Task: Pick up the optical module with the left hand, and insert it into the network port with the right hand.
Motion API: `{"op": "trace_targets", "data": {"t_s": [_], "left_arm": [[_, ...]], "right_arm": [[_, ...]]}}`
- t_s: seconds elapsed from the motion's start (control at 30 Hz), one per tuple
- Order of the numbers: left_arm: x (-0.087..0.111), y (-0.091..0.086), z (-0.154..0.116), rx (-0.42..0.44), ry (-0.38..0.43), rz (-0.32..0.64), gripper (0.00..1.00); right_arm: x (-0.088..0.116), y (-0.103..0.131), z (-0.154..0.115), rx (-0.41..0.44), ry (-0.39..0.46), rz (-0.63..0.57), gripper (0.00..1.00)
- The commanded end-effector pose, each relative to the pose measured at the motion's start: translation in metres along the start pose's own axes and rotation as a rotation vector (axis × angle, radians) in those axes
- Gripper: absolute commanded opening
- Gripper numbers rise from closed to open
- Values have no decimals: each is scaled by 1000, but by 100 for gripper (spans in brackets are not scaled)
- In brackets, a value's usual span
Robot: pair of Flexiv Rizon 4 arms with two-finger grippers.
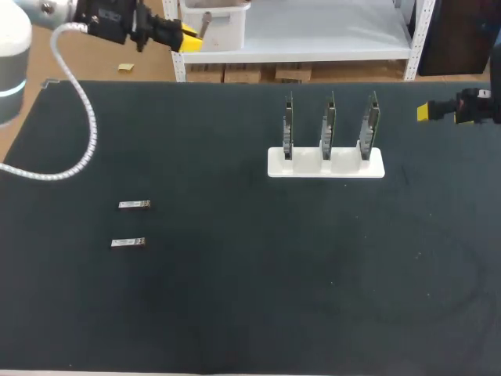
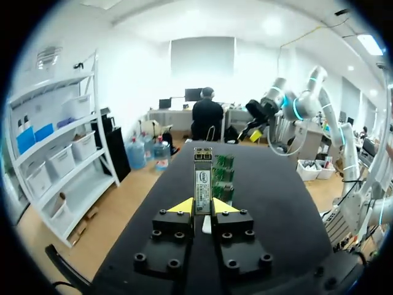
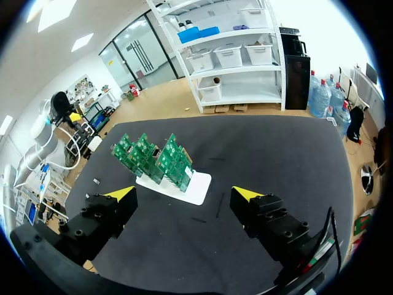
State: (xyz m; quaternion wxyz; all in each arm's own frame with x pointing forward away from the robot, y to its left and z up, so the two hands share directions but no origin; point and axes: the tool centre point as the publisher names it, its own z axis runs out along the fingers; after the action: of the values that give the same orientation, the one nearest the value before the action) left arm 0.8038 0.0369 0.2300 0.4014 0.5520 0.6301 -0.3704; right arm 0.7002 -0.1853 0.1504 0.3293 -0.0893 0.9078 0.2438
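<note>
Up at the far-left corner of the desk, left claw is raised off the surface and clamped on the optical module. In the left wrist view both yellow tips touch it from two sides, and the module sticks straight out ahead of the fingers. Right claw sits at the desk's right edge, level with the rack, fingers spread wide with nothing between them. Rack is a white base carrying three green circuit boards upright in a row, right of desk centre. Ports are too small to make out. Far spare module and near spare module lie flat on the left side, near each other, well apart from the rack and both claws.
</note>
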Motion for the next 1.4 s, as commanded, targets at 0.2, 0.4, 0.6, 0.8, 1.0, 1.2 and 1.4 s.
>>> {"op": "trace_targets", "data": {"t_s": [0.2,0.4,0.6,0.8,1.0,1.2,1.4], "left_arm": [[-14,-14,46,99,-207,20,0],[-23,-27,71,140,-231,78,0],[-31,-36,92,183,-275,88,0],[-33,-40,114,217,-309,60,0],[-30,-43,130,213,-312,48,0],[-26,-42,138,223,-327,19,0],[-19,-45,142,192,-313,-1,0]], "right_arm": [[0,1,0,3,-1,1,100],[0,1,0,3,-1,1,100],[0,1,0,3,-1,1,100],[0,1,0,3,-1,1,100],[0,1,0,3,-1,1,100],[0,1,0,3,-1,1,100],[0,1,0,3,-1,1,100]]}}
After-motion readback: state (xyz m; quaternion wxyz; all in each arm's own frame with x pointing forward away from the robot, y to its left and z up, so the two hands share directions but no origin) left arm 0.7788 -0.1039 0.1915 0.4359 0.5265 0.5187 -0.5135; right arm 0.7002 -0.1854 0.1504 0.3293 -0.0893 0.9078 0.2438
